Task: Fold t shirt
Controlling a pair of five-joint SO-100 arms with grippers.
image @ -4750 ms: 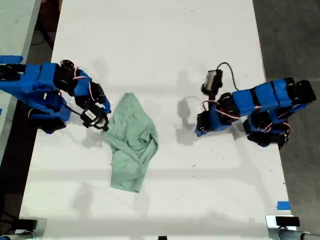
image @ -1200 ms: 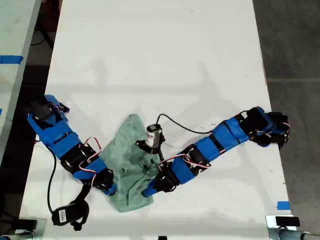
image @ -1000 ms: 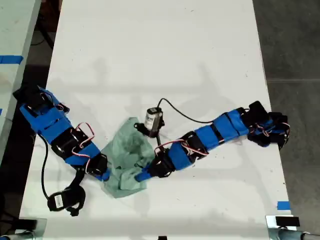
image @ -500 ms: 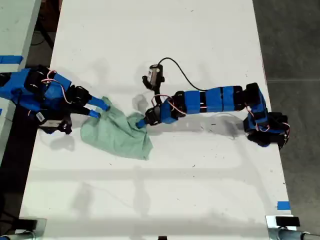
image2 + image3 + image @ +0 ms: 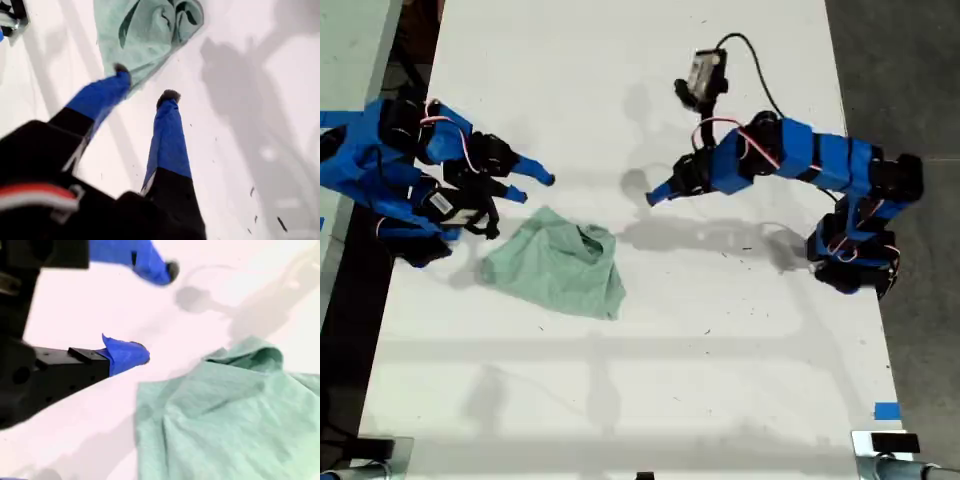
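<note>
The t shirt (image 5: 555, 270) lies in a crumpled pale mint-green heap on the white table, left of centre in the exterior view. My second gripper (image 5: 533, 187) hovers open just beyond the shirt's far left corner in that view, holding nothing; its wrist view shows the t shirt (image 5: 230, 415) close to the open second gripper (image 5: 157, 312). My first gripper (image 5: 656, 194) is open and empty, off to the exterior view's right of the shirt with bare table between. Its wrist view shows the first gripper (image 5: 144, 82) with spread fingers and the t shirt (image 5: 145, 30) farther ahead.
The white table (image 5: 720, 350) has a dark floor past its right edge in the exterior view. A blue tape mark (image 5: 887, 410) sits near the front right corner. The first arm's camera and cable (image 5: 705, 70) stick up above its wrist.
Both grippers let go of the t shirt and drew away toward the table's far side, the first one to the exterior view's right. The shirt stayed where they dragged it.
</note>
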